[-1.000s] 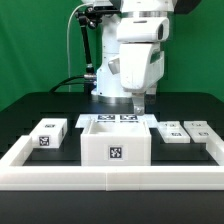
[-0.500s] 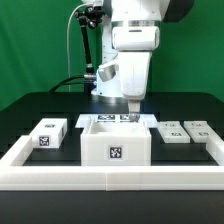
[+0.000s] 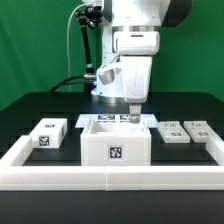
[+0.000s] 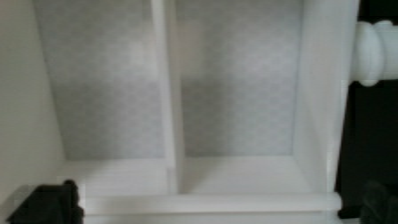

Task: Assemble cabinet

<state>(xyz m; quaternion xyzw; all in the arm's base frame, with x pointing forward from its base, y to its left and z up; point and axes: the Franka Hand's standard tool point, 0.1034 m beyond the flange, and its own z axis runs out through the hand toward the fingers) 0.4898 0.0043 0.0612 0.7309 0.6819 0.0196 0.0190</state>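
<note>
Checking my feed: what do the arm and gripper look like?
The arm is white, with rounded boxy shells and dark parts on top. A black cable loops beside it, on the exterior view's left. The gripper has a white body and slim grey fingers.

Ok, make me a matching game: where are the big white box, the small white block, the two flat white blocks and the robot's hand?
Things:
1 large white plastic box body
2 small white rectangular block
3 two flat white rectangular blocks
4 robot's hand

Places:
A over the box's back edge
B exterior view's right of the box
C in the middle
D exterior view's left of the box

Pairs: 1-C, 2-D, 3-B, 4-A.
</note>
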